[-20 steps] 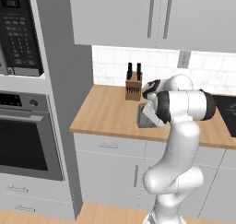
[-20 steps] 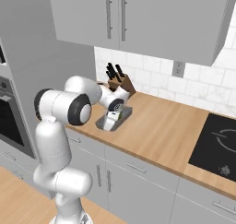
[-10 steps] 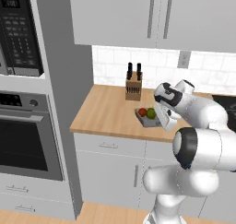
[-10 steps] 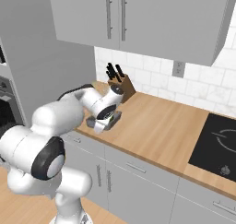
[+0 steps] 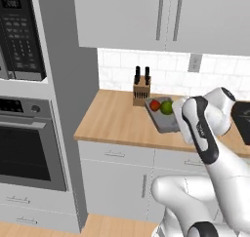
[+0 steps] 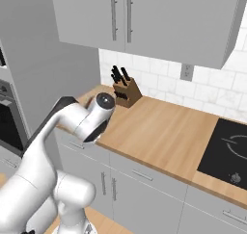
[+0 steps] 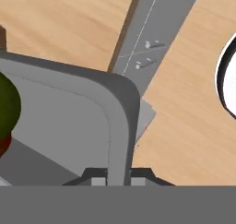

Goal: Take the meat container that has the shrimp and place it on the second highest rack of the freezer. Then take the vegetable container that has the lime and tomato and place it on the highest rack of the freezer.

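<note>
Hand view: gripper (image 7: 116,178) pinching tray (image 7: 120,126) rim, lime (image 7: 8,103) and tomato (image 5: 155,105) aboard. Judging carry step; next needing freezer's top rack.

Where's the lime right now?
In the left base view the lime sits in the grey tray, right of the tomato and just right of the knife block; the jaws clamp the tray's rim.

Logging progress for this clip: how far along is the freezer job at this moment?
Nothing looks finished from these views. In hand: the pincer is closed on the rim of the grey vegetable container, which holds the lime and tomato and appears raised off the counter. Left: setting it on the freezer's highest rack.
</note>
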